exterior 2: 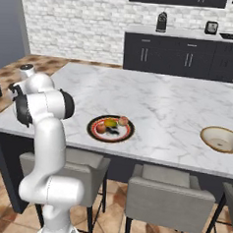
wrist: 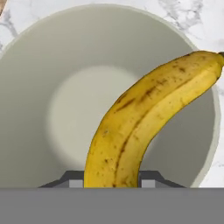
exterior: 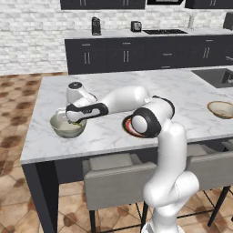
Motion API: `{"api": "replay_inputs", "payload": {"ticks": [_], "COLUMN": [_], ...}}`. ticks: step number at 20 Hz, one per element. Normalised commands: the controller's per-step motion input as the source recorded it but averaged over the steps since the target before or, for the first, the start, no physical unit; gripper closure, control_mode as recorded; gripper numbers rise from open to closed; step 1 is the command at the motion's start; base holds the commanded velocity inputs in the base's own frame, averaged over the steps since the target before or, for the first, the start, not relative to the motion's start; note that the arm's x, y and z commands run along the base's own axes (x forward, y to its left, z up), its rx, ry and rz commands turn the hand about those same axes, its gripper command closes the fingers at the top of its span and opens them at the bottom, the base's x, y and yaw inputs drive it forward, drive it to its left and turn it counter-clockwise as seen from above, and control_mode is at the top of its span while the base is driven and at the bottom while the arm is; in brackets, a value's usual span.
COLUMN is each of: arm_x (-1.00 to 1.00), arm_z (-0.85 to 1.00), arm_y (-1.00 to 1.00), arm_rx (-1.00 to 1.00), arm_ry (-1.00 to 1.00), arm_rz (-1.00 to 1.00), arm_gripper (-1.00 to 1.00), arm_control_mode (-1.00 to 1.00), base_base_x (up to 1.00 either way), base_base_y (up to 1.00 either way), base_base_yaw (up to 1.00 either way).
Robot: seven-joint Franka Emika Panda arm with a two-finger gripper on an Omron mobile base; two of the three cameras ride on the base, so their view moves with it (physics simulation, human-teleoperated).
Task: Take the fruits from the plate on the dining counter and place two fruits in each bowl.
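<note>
Banana clamped in the gripper, right over the green bowl

Gripper's squeezed on its lower end, tip poking past the rim. Bowl sits near the worktop edge; plate with the other fruits is well apart.

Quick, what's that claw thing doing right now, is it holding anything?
Gripper: closed on the banana, holding it over the grey-green bowl.
</note>
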Motion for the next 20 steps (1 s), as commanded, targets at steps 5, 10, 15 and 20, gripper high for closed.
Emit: {"api": "replay_inputs", "payload": {"ticks": [5, 10, 15, 20], "arm_x": [0.00, 0.00, 0.03, 0.24], "arm_z": [-0.24, -0.15, -0.05, 0.05], "arm_y": [0.00, 0.00, 0.03, 0.05], "arm_rx": [0.00, 0.00, 0.00, 0.00], "arm_ry": [0.00, 0.00, 0.01, 0.06], "arm_rz": [0.00, 0.00, 0.00, 0.00], "arm_gripper": [1.00, 1.00, 1.00, 1.00], "arm_control_mode": [-1.00, -1.00, -1.00, -1.00], "base_base_x": [0.00, 0.00, 0.00, 0.00], "base_base_y": [0.00, 0.00, 0.00, 0.00], "base_base_yaw": [0.00, 0.00, 0.00, 0.00]}}
